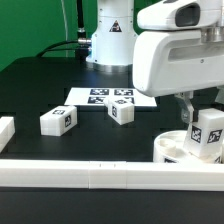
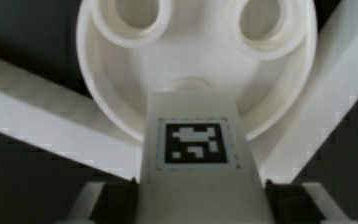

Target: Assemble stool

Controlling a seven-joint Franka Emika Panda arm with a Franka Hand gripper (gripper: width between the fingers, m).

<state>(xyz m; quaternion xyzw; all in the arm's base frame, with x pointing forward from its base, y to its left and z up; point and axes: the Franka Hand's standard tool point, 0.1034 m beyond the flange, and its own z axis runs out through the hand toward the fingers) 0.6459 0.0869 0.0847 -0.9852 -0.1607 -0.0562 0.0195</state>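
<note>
My gripper (image 1: 207,132) is shut on a white block leg (image 1: 209,132) with a marker tag and holds it upright over the round disc seat (image 1: 174,147), which lies by the front rail at the exterior view's right. In the wrist view the held leg (image 2: 197,140) fills the middle between my fingers (image 2: 101,200), and the seat (image 2: 202,55) lies beyond it with two round holes showing. Two more tagged legs lie on the black table: one (image 1: 59,120) at the exterior view's left, one (image 1: 122,112) near the middle.
The marker board (image 1: 108,97) lies flat behind the middle leg. A long low white rail (image 1: 100,172) runs along the front edge, with a short piece (image 1: 6,130) at the left. The arm's base (image 1: 110,40) stands at the back.
</note>
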